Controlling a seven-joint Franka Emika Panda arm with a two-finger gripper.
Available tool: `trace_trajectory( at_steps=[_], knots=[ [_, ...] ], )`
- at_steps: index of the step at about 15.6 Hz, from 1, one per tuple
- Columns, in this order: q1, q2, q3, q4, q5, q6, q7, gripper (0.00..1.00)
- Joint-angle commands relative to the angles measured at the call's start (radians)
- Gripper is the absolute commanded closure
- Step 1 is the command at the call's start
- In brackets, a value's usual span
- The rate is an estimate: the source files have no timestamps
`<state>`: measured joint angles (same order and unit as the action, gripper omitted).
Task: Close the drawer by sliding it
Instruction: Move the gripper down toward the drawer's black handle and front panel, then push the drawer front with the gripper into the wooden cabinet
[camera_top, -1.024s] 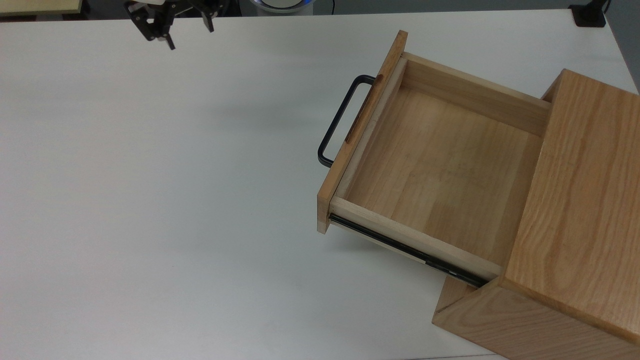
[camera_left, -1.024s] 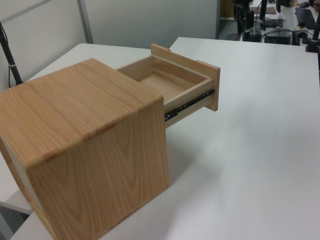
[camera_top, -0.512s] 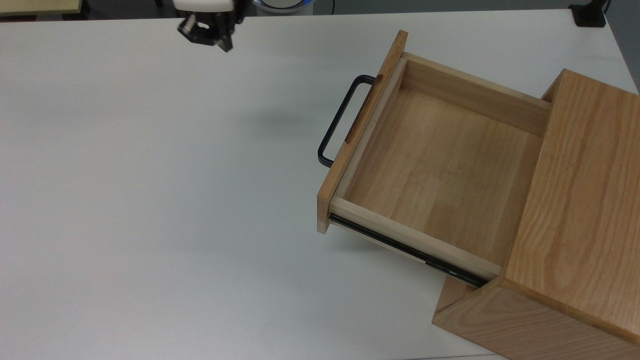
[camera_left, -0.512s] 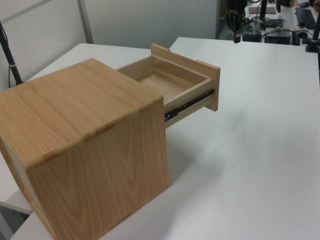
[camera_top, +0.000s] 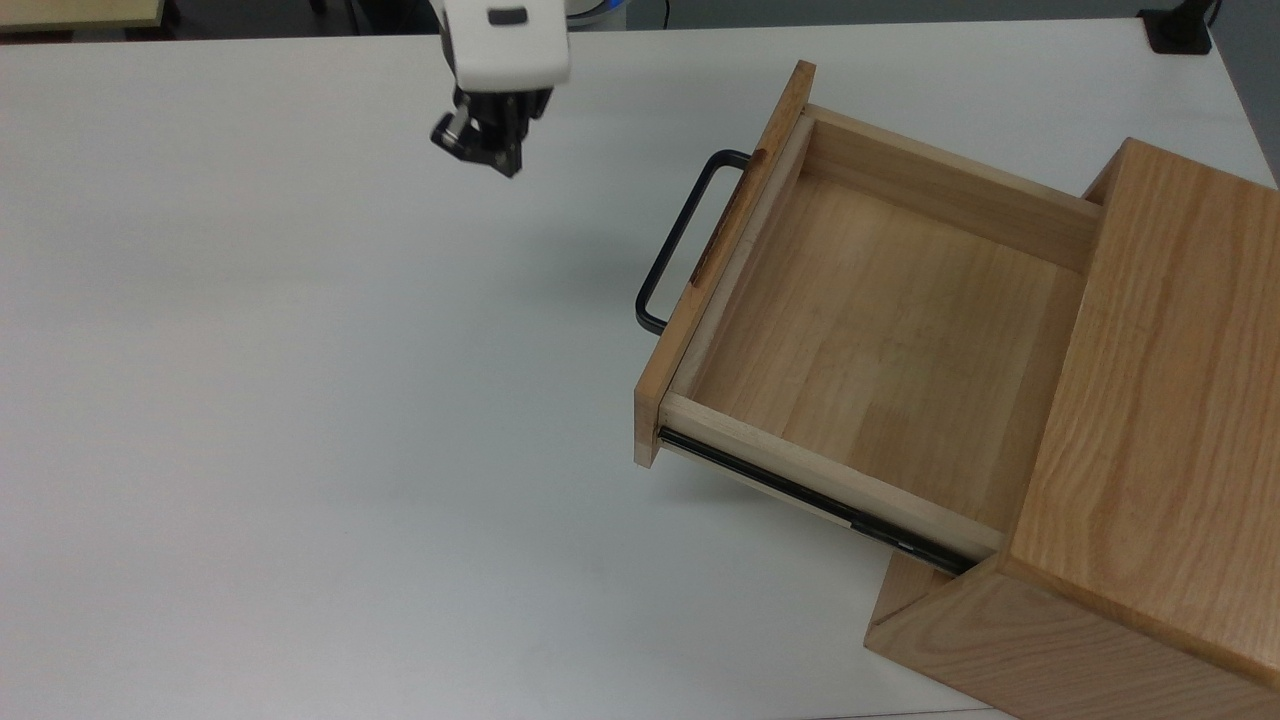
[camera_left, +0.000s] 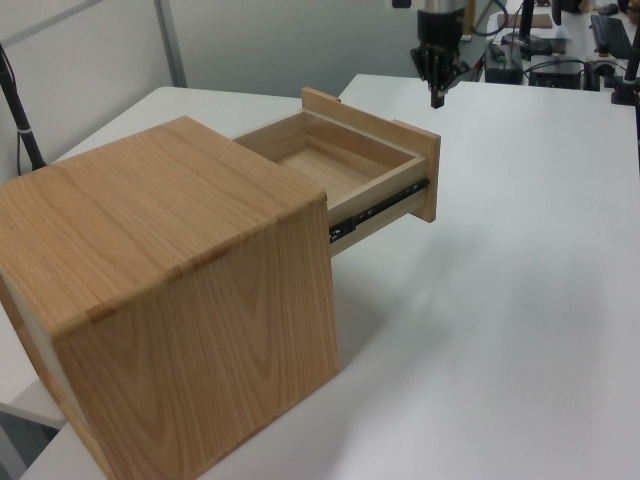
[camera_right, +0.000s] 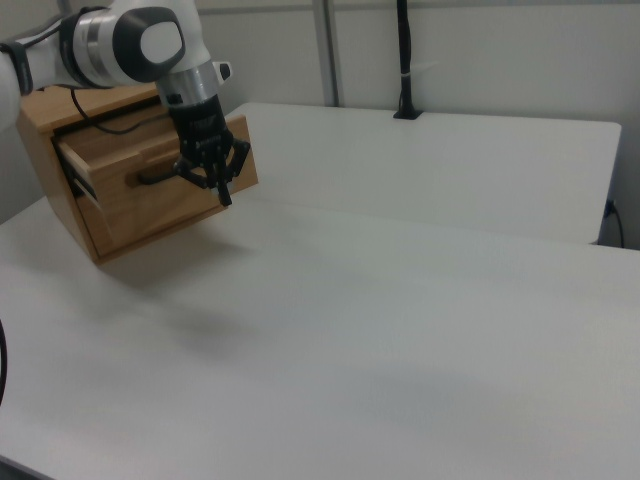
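End effector (camera_top: 490, 155) hangs above the white desk (camera_top: 300, 400) near its far edge in the top view, well apart from the drawer (camera_top: 860, 330), off to the top view's left of the handle (camera_top: 680, 240). The end effector is clenched; it grasps nothing. White arm housing (camera_top: 505, 40) sits above it, with a dark button-like patch on top; no readable writing, no labels anywhere.

Drawer is pulled far out of the oak-grained cabinet (camera_top: 1150, 450), which stands at the desk's right side in the top view, close to the near-right corner. Drawer interior is bare light wood. Its front panel (camera_top: 720, 260) faces the top view's left, the black U-shaped handle sticks out from it, and a black side rail (camera_top: 810, 500) shows along the near side.

In the left view the cabinet (camera_left: 170, 300) is closest to the camera, the drawer (camera_left: 350, 165) extends away from it, and the end effector (camera_left: 437, 85) is above the desk beyond the front panel. In the right view the end effector (camera_right: 212, 175) appears in front of the drawer front (camera_right: 160, 200), arm (camera_right: 130, 45) coming in from the right view's left.

Desk surface is plain matte white. Room: grey partition walls (camera_left: 290, 40), a black pole (camera_right: 404, 60) clamped at the desk's far edge in the right view, other desks with dark equipment (camera_left: 560, 50) at the back of the left view.
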<state>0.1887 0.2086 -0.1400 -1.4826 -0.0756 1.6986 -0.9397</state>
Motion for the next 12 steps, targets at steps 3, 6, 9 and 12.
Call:
trace_trajectory(
  at_steps=[3,6,9,12],
  knots=[
    [0.077,0.069,-0.027,0.016,0.002,0.094,-0.013,1.00],
    [0.095,0.104,-0.027,0.045,0.048,0.125,-0.013,1.00],
    [0.115,0.143,-0.030,0.091,0.080,0.164,0.001,1.00],
    [0.141,0.158,-0.029,0.094,0.091,0.210,0.033,1.00]
  ],
)
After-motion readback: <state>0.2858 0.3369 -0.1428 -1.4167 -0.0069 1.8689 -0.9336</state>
